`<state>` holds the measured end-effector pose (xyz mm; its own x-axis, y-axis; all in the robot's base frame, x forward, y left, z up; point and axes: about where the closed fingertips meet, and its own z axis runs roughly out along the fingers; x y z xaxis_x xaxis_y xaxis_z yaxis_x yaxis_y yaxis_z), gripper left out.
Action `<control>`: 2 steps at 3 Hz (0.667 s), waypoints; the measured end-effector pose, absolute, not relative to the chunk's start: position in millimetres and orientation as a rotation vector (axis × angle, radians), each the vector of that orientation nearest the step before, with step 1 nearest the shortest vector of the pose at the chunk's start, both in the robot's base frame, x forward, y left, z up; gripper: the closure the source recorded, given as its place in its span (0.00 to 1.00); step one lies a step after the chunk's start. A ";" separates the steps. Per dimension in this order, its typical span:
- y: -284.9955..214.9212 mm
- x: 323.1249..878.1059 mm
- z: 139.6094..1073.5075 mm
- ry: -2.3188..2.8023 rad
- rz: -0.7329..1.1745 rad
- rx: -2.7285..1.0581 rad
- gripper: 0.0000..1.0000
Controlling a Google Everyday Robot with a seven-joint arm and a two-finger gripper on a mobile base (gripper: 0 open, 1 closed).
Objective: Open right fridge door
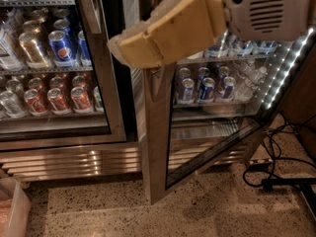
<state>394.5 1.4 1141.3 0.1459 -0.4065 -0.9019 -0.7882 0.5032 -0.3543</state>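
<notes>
While right fridge door (157, 147) stands swung out, my tool (133, 48) sits over its steel frame. Can't tell whether it's clenched.

Dim; LED strip (289, 68) glows at right; glare on grille (74, 163); gripper (133, 48) top centre, seemingly front-lit.

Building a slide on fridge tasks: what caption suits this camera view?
Robot gripper at the top of the right fridge door, which stands swung partly open beside the shut left door.
</notes>
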 end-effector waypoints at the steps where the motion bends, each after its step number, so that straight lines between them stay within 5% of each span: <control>1: 1.4 394.5 1141.3 1.473 0.375 -1.097 0.00; 2: 1.4 394.5 1141.3 1.473 0.375 -1.097 0.00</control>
<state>394.5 1.4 1141.3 0.1459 -0.4065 -0.9019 -0.7882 0.5032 -0.3543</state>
